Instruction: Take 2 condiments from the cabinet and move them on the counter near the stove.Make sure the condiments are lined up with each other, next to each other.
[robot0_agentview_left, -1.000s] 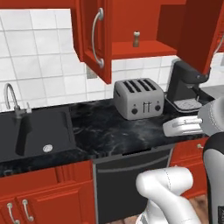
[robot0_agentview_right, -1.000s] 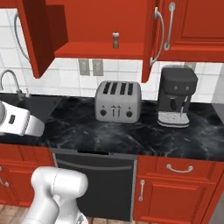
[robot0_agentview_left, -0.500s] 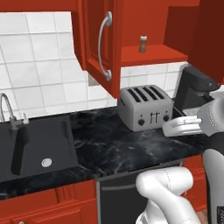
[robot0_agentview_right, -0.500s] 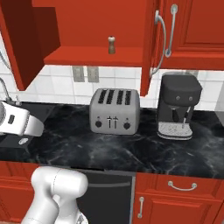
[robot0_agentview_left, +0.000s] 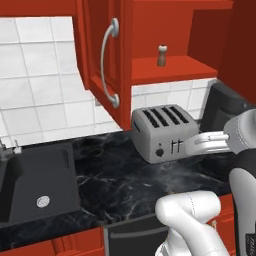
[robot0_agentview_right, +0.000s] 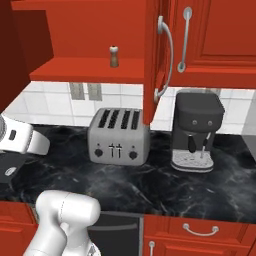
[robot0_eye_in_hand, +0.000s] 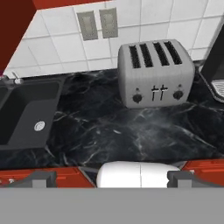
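**My arm before the open cabinet, one mill on the shelf**

Left base view: the red cabinet (robot0_agentview_left: 165, 35) stands open in the upper half of the frame, its panelled door (robot0_agentview_left: 102, 55) swung toward the camera with the long curved silver handle (robot0_agentview_left: 109, 62) at its face. On the red inner shelf (robot0_agentview_left: 170, 69), upper centre-right, one small brown condiment mill (robot0_agentview_left: 161, 55) stands upright and alone. Below the shelf, at centre, a grey four-slot toaster (robot0_agentview_left: 160, 132) sits on the black veined counter (robot0_agentview_left: 120, 185). A black sink basin (robot0_agentview_left: 35, 182) lies at lower left. My white forearm crosses the right edge of the frame, level with the toaster.

Right base view: the same mill (robot0_agentview_right: 114, 56) appears at upper centre-left on the shelf, with the door's edge to its right. The toaster (robot0_agentview_right: 119, 136) sits at centre on the counter (robot0_agentview_right: 165, 185), and a dark coffee machine (robot0_agentview_right: 196, 130) stands just to its right, apart from it.

Hand view: my gripper (robot0_eye_in_hand: 107, 180) sits at the bottom edge with its two dark fingertips (robot0_eye_in_hand: 41, 179) set wide apart, holding nothing. It looks down on the counter (robot0_eye_in_hand: 113, 131), with the toaster (robot0_eye_in_hand: 155, 72) at upper right, the sink (robot0_eye_in_hand: 26, 111) at left, and two wall outlets (robot0_eye_in_hand: 98, 24) on the white tiles above.
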